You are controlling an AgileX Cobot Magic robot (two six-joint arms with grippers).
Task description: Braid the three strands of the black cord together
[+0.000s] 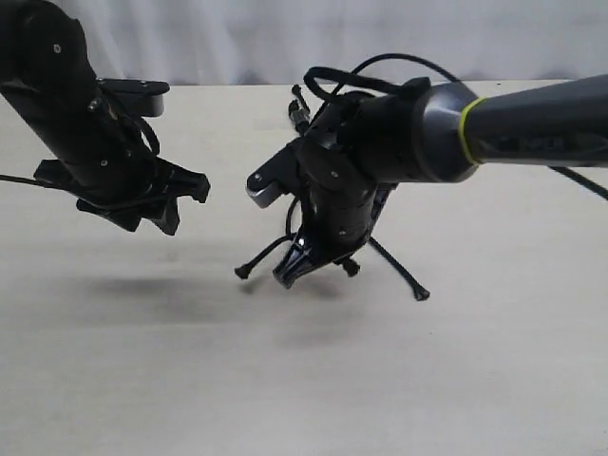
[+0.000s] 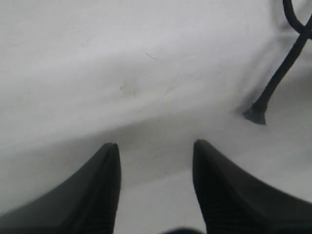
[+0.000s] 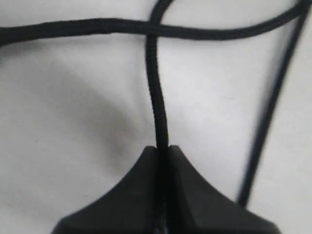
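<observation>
Fingers of our right gripper are pressed together on one strand of the black cord. That strand runs straight out from between the tips and crosses a second strand lying crosswise; we cannot tell which lies on top. A third strand shows blurred off to one side. In the exterior view we have the right gripper pointing down near the middle of the pale table, with the cord beneath it: one loose strand ends just left of the gripper, another stretches out to the right, and the bound end lies farther back. Our left gripper hangs well apart on the left, fingers spread, with a knobbed strand tip on the table near it.
</observation>
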